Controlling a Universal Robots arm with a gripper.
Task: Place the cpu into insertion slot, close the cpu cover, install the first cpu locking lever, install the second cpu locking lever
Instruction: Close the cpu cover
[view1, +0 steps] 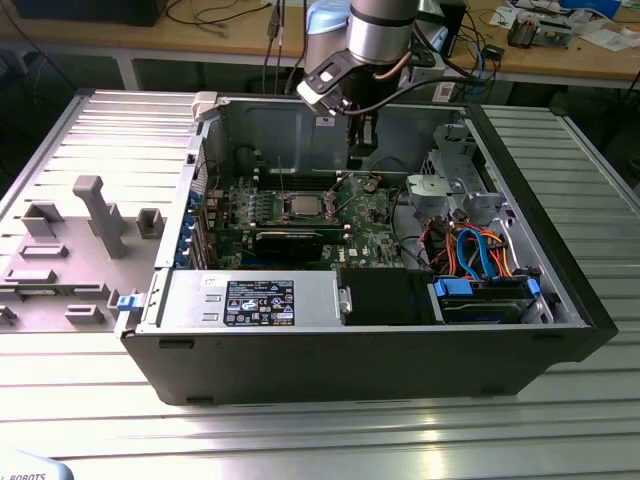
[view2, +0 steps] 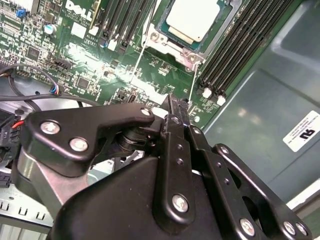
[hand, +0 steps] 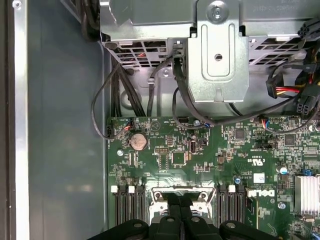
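Note:
The cpu (view1: 300, 206) (view2: 192, 19) lies flat in the insertion slot (view2: 161, 36) at mid green motherboard, its silver top showing. The cpu cover (view2: 216, 31), a thin silvery frame, stands open beside the chip. Two thin wire locking levers (view2: 141, 52) (view2: 194, 82) stick up from the socket's corners, unlatched. My gripper (view1: 360, 155) (view2: 172, 100) (hand: 179, 202) hangs above the board, to the exterior view's right of the socket and apart from it. Its black fingers are pressed together with nothing between them.
The open case walls (view1: 330, 120) ring the board. A black expansion card (view1: 290, 238) lies in front of the socket, and a power supply (view1: 250, 300) in front of that. Drive cage (view1: 455, 180) and cables (view1: 480, 255) crowd the right. RAM slots (view2: 240, 45) flank the socket.

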